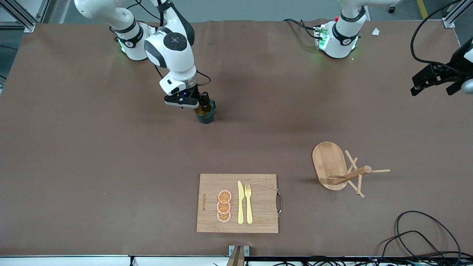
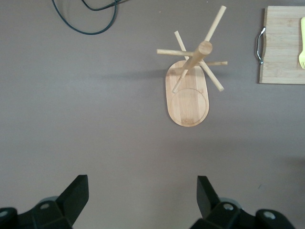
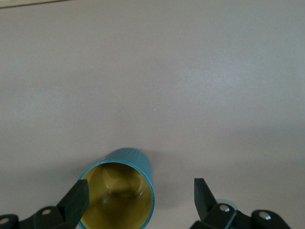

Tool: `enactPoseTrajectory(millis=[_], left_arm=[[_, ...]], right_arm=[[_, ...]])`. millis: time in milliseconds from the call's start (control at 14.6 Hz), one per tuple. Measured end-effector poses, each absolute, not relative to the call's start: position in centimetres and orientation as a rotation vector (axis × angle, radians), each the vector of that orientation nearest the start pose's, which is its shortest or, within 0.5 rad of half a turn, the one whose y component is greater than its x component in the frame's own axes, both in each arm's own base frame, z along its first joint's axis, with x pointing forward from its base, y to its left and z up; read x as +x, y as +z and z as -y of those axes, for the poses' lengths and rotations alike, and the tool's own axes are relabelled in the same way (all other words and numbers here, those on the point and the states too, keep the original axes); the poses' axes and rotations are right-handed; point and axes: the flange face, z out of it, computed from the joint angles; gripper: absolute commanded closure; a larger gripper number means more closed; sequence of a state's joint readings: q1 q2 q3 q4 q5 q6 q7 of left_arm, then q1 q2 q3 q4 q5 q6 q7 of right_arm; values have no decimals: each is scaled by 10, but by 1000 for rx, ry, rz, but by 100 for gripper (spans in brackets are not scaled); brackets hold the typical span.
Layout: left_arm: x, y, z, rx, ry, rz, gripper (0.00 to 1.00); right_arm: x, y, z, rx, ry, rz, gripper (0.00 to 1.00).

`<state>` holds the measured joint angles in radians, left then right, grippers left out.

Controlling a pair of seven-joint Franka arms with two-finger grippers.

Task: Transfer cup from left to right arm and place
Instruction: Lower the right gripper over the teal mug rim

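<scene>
The cup [image 1: 205, 113], a dark teal ribbed mug with a yellowish-brown inside, stands upright on the brown table toward the right arm's end. My right gripper [image 1: 204, 103] is right over it and open. In the right wrist view the cup [image 3: 119, 198] sits off-centre between the spread fingers of that gripper [image 3: 140, 185]: one finger is at its rim and the other stands well clear of it. The handle is hidden there. My left gripper [image 1: 432, 89] is open and empty, up in the air at the left arm's end of the table; it also shows in the left wrist view [image 2: 143, 183].
A wooden peg rack [image 1: 342, 170] on an oval base stands nearer the front camera toward the left arm's end; it also shows in the left wrist view [image 2: 190, 81]. A wooden cutting board [image 1: 258, 218] holds orange slices, a yellow knife and a fork. Black cables [image 1: 421, 236] lie at the near corner.
</scene>
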<state>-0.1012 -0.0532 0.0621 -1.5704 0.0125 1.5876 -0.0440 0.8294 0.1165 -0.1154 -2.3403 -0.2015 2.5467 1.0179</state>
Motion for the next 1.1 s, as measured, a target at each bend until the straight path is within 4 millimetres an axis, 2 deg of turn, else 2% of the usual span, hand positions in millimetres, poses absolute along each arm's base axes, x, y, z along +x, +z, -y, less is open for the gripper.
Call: enactPoseTrajectory(millis=[275, 549, 824, 1099], left_arm=[[541, 659, 15, -3130, -119, 21, 0], [541, 660, 20, -3130, -115, 6, 0], [548, 648, 16, -3130, -79, 18, 0], [552, 641, 16, -3130, -62, 20, 0]], right_arm=[[394, 271, -343, -3159, -229, -257, 2], [393, 262, -343, -3169, -219, -257, 5], [393, 258, -345, -3149, -249, -236, 8], [388, 235, -343, -3137, -249, -218, 8]])
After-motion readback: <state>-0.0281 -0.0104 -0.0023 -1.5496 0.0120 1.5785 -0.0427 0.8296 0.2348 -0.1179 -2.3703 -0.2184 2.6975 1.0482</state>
